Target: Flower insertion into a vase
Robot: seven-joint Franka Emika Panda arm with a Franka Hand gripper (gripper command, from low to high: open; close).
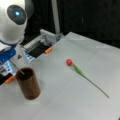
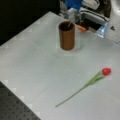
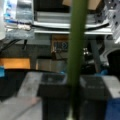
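Observation:
The dark brown vase (image 1: 28,86) (image 2: 66,37) stands upright on the grey table. A thin flower stem (image 1: 18,68) (image 2: 69,24) slants down into its mouth, with its lower end inside the rim. In the wrist view my gripper (image 3: 73,100) is shut on this green stem (image 3: 76,37), which runs up between the two dark fingers (image 3: 53,95). The bloom of the held flower is out of view. A second flower, a red tulip (image 1: 69,62) (image 2: 106,71) with a long green stem, lies flat on the table, well away from the vase.
A metal frame with orange clips (image 1: 48,50) (image 2: 82,28) and cabling sits behind the vase at the table's edge. The white arm body (image 1: 13,20) rises above the vase in a front view. A dark perforated board (image 2: 15,107) borders the table.

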